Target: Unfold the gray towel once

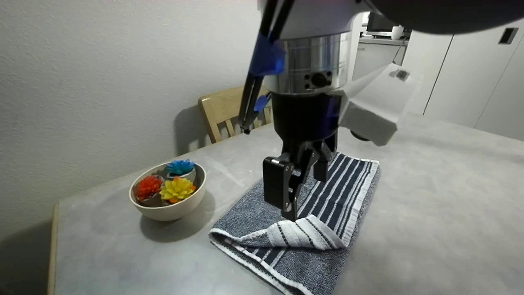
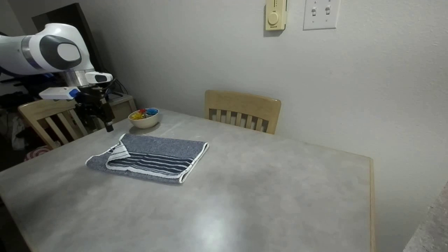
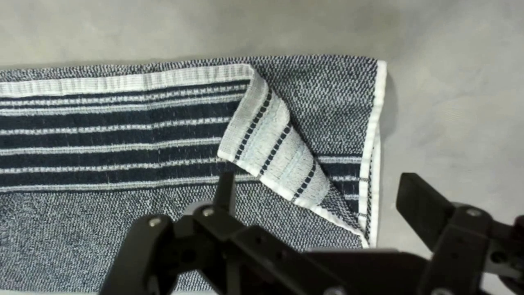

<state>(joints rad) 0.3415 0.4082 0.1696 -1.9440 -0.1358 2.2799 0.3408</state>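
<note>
The gray towel point(image 1: 249, 209) lies folded on the table in both exterior views, with dark and white stripes running along a white-edged side. One corner of its top layer is turned back, and the pale underside of this flap point(image 3: 278, 147) shows in the wrist view. My gripper point(image 3: 317, 184) points down with its jaws wide apart and nothing between them. In the wrist view one finger point(image 3: 225, 192) appears over the towel, the other past its white end hem. An exterior view shows the gripper point(image 2: 100, 126) raised above the table near the towel's turned-back end.
A cream bowl point(image 1: 172, 211) with red, yellow and blue artificial succulents stands on the table beside the towel. A wooden chair point(image 2: 241, 105) is pushed against the table's wall side, and another chair point(image 2: 52, 115) stands behind the arm. The wall borders the table.
</note>
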